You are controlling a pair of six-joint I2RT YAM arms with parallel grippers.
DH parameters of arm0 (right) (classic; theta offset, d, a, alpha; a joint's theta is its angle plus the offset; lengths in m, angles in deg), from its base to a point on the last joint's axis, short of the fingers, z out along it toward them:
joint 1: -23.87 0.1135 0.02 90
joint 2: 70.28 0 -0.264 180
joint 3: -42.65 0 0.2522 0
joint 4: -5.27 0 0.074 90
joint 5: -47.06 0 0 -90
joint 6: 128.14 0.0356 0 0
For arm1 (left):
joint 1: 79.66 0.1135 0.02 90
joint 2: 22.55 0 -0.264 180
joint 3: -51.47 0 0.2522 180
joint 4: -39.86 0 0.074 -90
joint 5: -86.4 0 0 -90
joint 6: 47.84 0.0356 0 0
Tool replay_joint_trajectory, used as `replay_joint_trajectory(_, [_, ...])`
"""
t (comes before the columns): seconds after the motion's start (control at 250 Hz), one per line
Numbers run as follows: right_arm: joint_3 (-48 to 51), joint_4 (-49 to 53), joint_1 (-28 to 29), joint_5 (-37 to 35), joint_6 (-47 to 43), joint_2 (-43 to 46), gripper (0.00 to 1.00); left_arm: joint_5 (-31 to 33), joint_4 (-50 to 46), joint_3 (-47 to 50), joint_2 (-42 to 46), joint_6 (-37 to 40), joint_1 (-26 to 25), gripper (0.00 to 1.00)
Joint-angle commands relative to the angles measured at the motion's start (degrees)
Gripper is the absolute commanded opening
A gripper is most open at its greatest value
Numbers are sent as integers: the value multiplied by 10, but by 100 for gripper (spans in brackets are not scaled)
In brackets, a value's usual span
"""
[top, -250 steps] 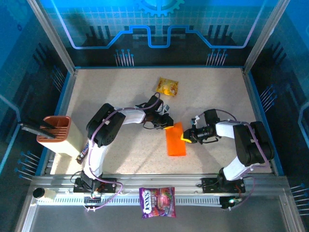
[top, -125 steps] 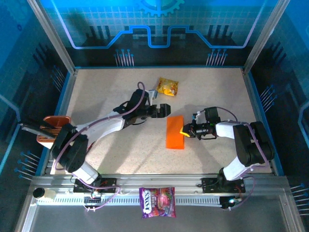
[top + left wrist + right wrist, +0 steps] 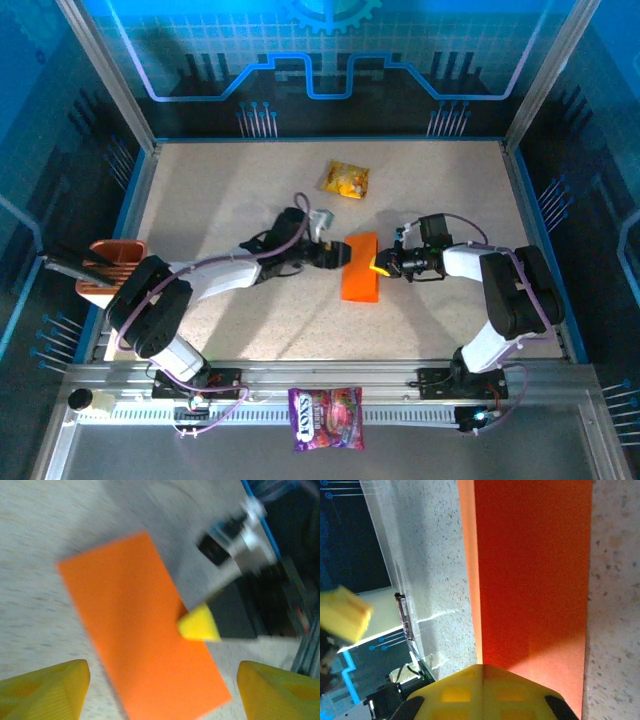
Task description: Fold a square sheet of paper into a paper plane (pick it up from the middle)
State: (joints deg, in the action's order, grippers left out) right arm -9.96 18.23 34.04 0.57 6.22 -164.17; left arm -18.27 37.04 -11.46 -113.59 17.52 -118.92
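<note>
The sheet of paper point(image 3: 360, 270) is coloured plain bright orange, the table point(image 3: 220, 200) speckled beige, the packet point(image 3: 346, 180) yellow, the bag point(image 3: 327, 417) purple.

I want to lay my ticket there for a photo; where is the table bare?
The table is bare in the far left corner, left of the snack packet, in the far right corner, and along the near edge, below the orange paper. The middle is crowded: left gripper and right gripper meet at that paper.

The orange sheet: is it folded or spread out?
Folded: the square sheet of paper lies as a narrow rectangle, and a second layer's edge shows along one long side.
</note>
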Motion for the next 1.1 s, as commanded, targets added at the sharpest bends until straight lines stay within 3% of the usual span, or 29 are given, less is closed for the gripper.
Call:
replay_joint_trajectory(0.0, [-18,44,7,-6,-22,-11,4,62,-27,-13,-5,115,-76,72])
replay_joint_trajectory(0.108, [-24,49,7,-5,-17,-18,4,141,-70,-28,-20,145,-140,65])
replay_joint_trajectory(0.288, [-29,57,7,-8,-15,-15,4,333,-99,-54,-63,225,-253,71])
replay_joint_trajectory(0.36, [-29,60,7,-10,-15,-13,4,401,-103,-64,-77,249,-273,75])
replay_joint_trajectory(0.519, [-29,61,7,-10,-14,-12,4,487,-98,-92,-118,326,-302,77])
replay_joint_trajectory(0.835, [-34,74,7,-10,-20,-5,4,534,-110,-147,-186,343,-306,76])
replay_joint_trajectory(1.095, [-32,75,6,-9,-21,-4,4,556,-104,-156,-207,341,-305,61])
